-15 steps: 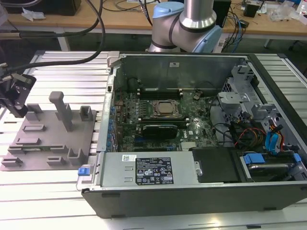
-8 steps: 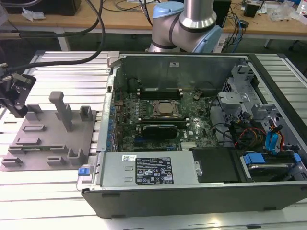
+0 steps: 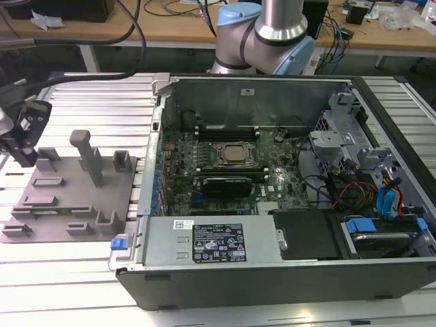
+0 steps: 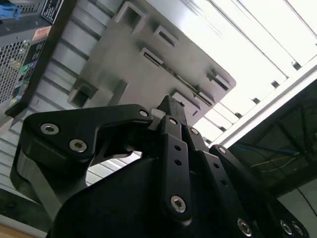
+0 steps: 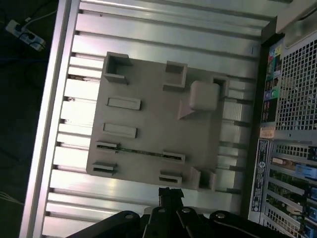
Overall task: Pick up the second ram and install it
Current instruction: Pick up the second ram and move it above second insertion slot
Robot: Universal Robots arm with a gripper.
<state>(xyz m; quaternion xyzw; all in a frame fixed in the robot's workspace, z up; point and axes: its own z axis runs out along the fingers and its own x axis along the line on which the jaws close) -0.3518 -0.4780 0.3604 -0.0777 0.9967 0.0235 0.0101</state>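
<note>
hand [image 3: 26, 157] hovers at the edge of the grey fixture plate [image 3: 75, 204] on the exterior view's left, fingers clenched together, grasping nothing. second ram [image 5: 141, 151] stands on edge in the plate's slotted blocks, apart from the hand. plate rests on the slatted bench [image 3: 68, 272] beside the open computer case [image 3: 272, 170].

A plate [image 3: 68, 197] lies on the slatted table [image 3: 68, 286] at the exterior view's left, just beside an open computer case [image 3: 225, 272] at its right. A post [image 3: 87, 157] stands on the plate. A circuit board [image 3: 225, 170] lies inside the case. The arm's base [image 3: 262, 34] stands behind the case, and the gripper [image 3: 26, 158] hangs over the plate's outer edge.
</note>
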